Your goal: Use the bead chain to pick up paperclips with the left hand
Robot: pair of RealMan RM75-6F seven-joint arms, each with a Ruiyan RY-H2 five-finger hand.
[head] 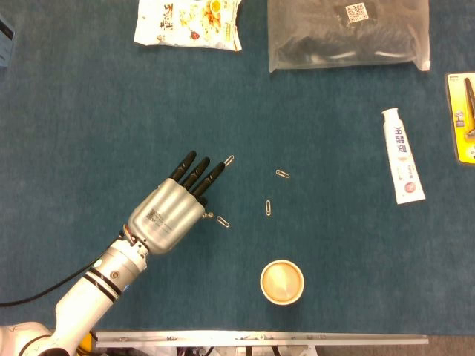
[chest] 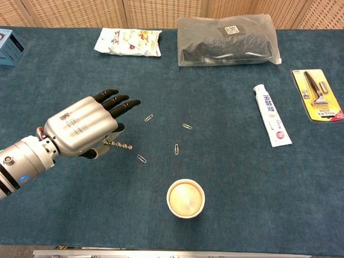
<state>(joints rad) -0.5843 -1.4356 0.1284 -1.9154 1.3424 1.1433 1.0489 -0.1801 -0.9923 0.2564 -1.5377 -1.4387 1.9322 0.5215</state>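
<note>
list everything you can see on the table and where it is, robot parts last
paperclips: four, silvery, scattered mid-table
bead chain: one, metallic, held under the left hand
paper cup: one, tan, near edge
toothpaste tube: one, white, right
razor pack: one, yellow card, far right
snack packet: one, white, far edge left
bagged dark item: one, black in clear plastic, far edge centre
box: one, blue, far left corner
left hand: one, silver with black fingers, holds the chain left of the clips
</note>
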